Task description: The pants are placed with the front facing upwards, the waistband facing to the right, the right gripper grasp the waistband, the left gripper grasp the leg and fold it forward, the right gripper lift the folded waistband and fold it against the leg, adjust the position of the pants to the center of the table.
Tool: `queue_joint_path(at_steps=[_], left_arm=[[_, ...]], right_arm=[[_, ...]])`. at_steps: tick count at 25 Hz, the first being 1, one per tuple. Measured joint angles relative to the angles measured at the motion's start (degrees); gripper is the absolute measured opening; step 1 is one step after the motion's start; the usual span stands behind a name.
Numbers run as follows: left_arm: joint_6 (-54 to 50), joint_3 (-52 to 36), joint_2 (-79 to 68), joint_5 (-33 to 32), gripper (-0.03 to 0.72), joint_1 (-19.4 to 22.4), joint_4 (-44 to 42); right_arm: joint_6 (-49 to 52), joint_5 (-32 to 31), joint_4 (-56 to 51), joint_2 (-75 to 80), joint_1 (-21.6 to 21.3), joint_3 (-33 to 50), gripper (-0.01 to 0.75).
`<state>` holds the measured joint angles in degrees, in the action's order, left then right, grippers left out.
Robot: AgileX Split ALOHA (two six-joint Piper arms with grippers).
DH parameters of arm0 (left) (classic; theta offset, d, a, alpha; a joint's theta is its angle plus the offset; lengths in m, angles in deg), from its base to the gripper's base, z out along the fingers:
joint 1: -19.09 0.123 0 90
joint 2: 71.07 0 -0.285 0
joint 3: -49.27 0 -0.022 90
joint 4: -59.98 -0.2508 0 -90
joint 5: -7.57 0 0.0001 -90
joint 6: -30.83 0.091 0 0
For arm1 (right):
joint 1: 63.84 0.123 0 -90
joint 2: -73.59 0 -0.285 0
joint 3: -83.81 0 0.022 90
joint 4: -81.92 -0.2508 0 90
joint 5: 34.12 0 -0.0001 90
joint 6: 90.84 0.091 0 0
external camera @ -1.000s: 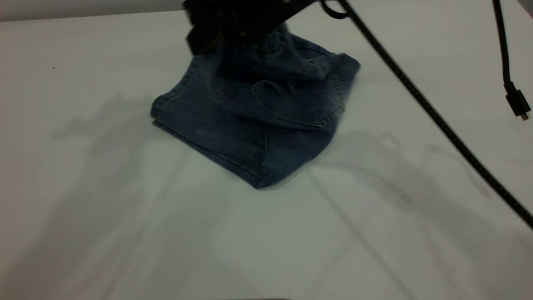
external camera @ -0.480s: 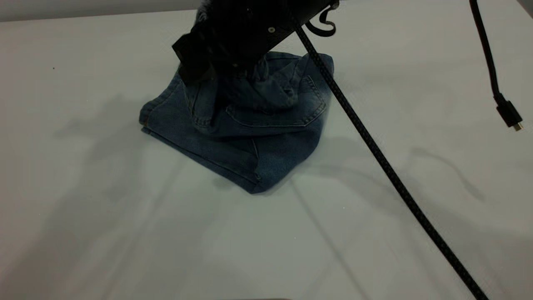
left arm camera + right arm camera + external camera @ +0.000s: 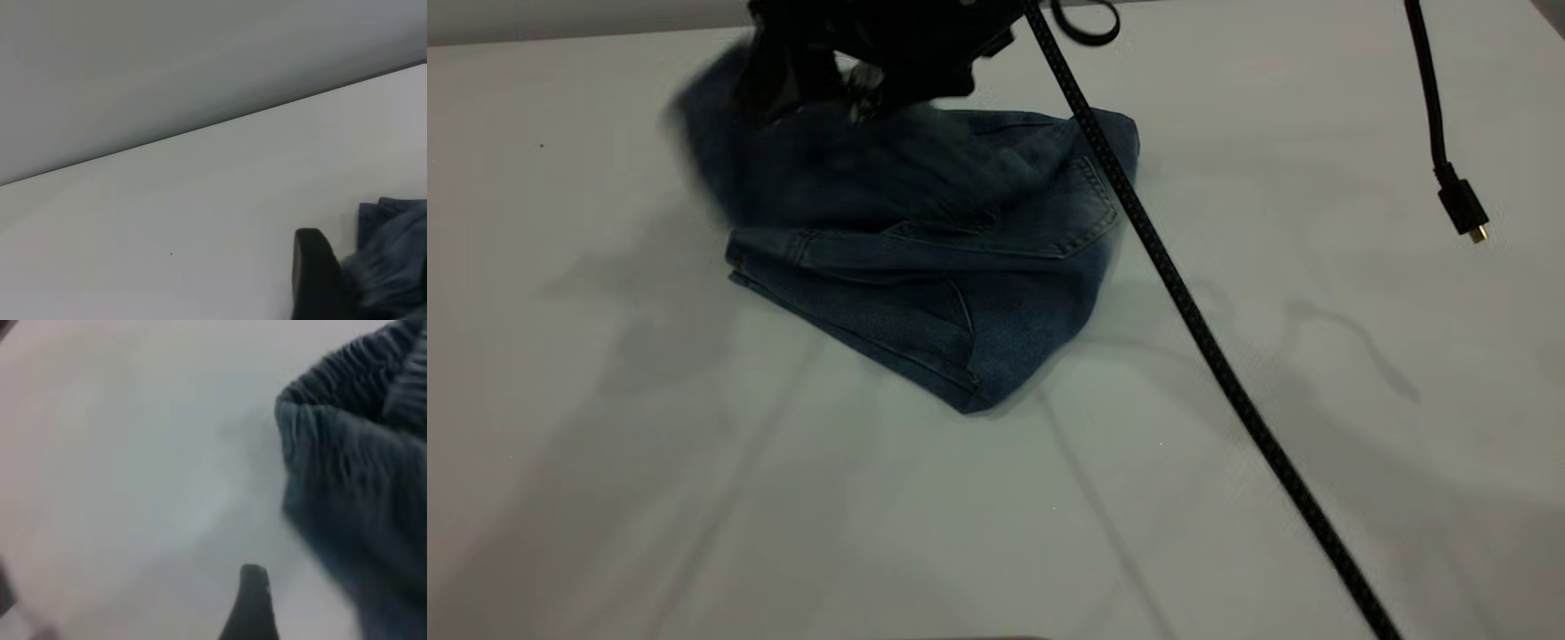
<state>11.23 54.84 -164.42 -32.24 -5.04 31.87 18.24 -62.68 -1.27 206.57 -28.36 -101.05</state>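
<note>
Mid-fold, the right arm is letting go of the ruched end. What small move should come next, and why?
Probably finish the release. The right gripper is letting go of the waistband above the table, draping the pants leftward over the flat lower layer. Letting it drop onto the leg hems would finish the fold. The left gripper is well above the table.

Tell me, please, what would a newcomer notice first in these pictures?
First, the pants: a crumpled blue denim heap on the white table, toward its far side, with one part blurred and raised at the far left. Just above that part, a black gripper hangs at the picture's top edge. A braided black cable runs diagonally across the table on the right.
</note>
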Motion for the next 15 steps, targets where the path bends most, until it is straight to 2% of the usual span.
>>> queue_joint_path(at_steps=[4, 7, 12, 15], left_arm=[[0.00, 0.00, 0.00, -0.04, 0.326, 0.00, 0.06], [0.00, 0.00, 0.00, -0.04, 0.326, 0.00, 0.11], [0.00, 0.00, 0.00, -0.04, 0.326, 0.00, 0.35], [0.00, 0.00, 0.00, -0.04, 0.326, 0.00, 0.34]], right_arm=[[7.92, -7.14, 7.61, 0.00, 0.00, 0.00, 0.512], [14.63, -8.81, 13.57, 0.00, 0.53, 0.00, 0.479], [22.11, -4.36, 15.15, 0.97, 1.75, 0.00, 0.454], [31.14, -0.53, 16.19, 2.40, 1.58, -0.12, 0.452]])
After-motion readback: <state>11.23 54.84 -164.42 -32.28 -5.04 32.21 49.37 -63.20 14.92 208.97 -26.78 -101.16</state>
